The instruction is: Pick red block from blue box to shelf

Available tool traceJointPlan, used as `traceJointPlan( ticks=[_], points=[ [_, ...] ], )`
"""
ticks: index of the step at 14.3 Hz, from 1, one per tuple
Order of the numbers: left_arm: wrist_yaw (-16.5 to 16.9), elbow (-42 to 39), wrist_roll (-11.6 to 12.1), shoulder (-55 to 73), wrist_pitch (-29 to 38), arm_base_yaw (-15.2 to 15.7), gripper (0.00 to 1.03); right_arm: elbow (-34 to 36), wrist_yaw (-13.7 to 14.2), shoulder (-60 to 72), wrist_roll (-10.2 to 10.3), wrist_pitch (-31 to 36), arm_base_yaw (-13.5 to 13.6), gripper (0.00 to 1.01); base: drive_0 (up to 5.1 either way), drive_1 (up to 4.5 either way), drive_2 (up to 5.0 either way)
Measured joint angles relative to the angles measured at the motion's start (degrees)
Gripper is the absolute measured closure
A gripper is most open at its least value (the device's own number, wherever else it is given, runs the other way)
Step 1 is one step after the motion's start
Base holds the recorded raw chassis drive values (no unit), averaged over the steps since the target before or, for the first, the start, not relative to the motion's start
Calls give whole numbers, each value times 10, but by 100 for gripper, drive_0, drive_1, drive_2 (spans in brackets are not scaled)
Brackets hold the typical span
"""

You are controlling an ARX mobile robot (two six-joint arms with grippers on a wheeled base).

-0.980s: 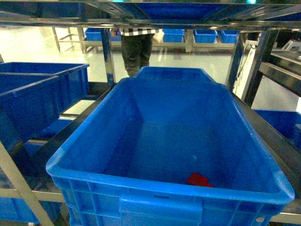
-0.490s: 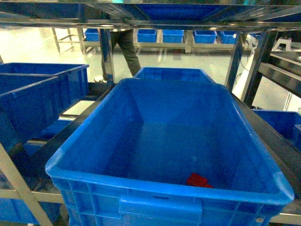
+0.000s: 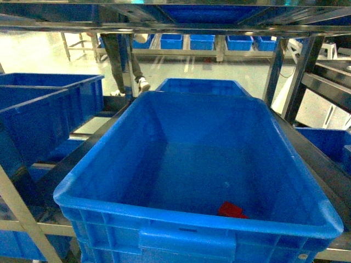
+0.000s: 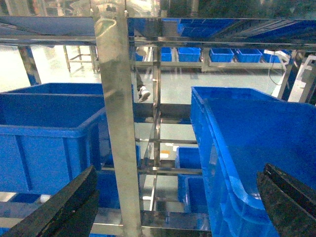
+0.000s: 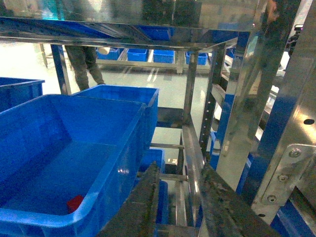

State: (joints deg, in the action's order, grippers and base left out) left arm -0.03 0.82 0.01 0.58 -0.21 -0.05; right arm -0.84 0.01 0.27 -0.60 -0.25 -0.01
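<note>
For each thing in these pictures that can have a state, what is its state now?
red block: lying on the floor of the blue box, near its front wall, not gripped.
blue box: on the shelf, open top, holds only the block.
shelf: loaded with blue crates.
left gripper: open, empty.
right gripper: slightly open, empty, outside the box.

A glossy pale floor is brightly lit beyond the racks. Rows of blue crates are seen on a far rack, and a person's legs are visible.
</note>
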Motion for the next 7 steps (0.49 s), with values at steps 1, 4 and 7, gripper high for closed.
traceJointPlan(
  ticks=[1,4,7],
  points=[
    [0,0,0,0,0,0,5,0,0,0,0,0,0,66,0,0,0],
    [0,0,0,0,0,0,5,0,0,0,0,0,0,47,0,0,0],
    [0,0,0,0,0,0,5,0,0,0,0,0,0,27,0,0,0]
  ],
)
